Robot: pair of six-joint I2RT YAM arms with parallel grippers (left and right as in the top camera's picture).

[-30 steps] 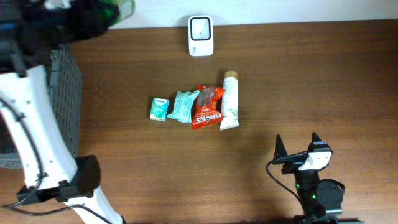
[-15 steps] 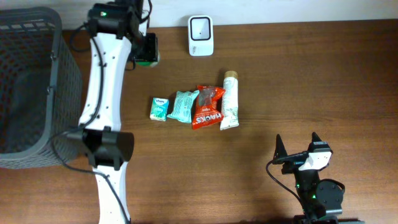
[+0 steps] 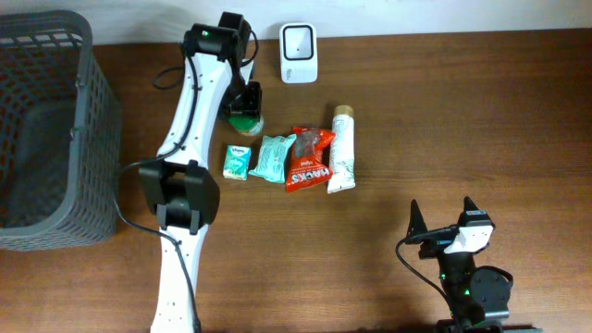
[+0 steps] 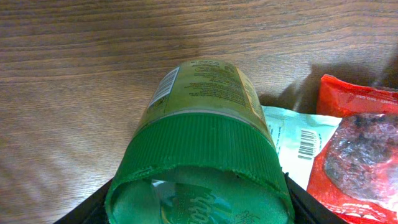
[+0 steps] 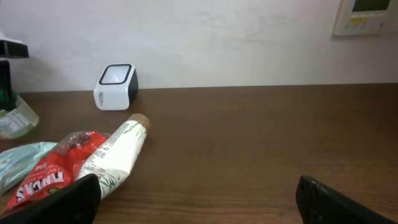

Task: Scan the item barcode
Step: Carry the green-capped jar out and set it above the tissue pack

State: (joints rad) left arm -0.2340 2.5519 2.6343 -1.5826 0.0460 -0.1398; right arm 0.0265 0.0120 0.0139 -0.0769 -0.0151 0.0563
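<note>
**Left arm setting the item down by the packets.** My left gripper (image 3: 246,100) is clamped on a green-lidded jar (image 4: 199,149); the fingers (image 4: 87,210) press on the ribbed lid from either side, jaws part-way apart at the lid's width. The jar hangs near the scanner (image 3: 298,53), off to its left and a little toward me, not in front of its window; whether its base touches the table (image 3: 481,111) I cannot tell. My right gripper (image 3: 442,211) rests well away from the scanner with its jaws spread wide and nothing between them.

**Hazards, as I judge them.**
- The hold is on the lid alone, so the body could swing or the lid could slip as I turn the jar.
- The printed label may face away from the scanner's window, giving no read.
- A teal packet (image 4: 297,140) with its own barcode uppermost, a red bag (image 4: 354,149) and a tube (image 3: 341,163) lie farther from the scanner than the jar; a low sweep could drag them.
- A wide sweep could knock the scanner over.
</note>
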